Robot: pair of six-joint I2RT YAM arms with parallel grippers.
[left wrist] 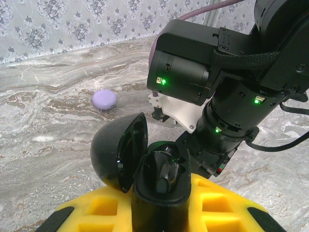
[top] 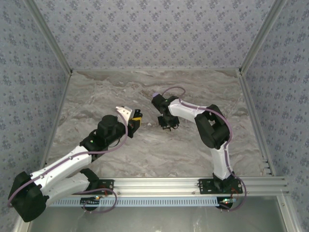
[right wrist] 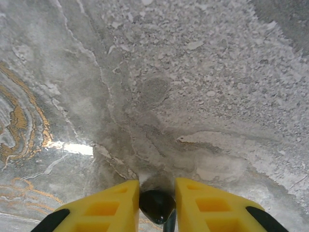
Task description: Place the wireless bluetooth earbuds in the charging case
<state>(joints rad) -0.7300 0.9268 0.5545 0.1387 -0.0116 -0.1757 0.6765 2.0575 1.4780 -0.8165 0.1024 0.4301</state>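
Note:
My left gripper (left wrist: 161,215) is shut on the black charging case (left wrist: 159,200), held upright between the yellow fingers (left wrist: 219,205). Its lid (left wrist: 116,152) stands open to the left. One black earbud (left wrist: 166,176) sits in a socket of the case. My right gripper (right wrist: 157,193) is closing on the other black earbud (right wrist: 156,205), a small rounded piece between the yellow pads just above the marble. In the top view the left gripper (top: 136,121) and right gripper (top: 168,124) hang close together mid-table, the right one slightly to the right of the case.
A small lilac round object (left wrist: 104,100) lies on the marble table (top: 96,96) behind the grippers, also the lilac object (top: 155,95) beside the right arm's wrist (left wrist: 227,111). Patterned walls enclose the table on three sides.

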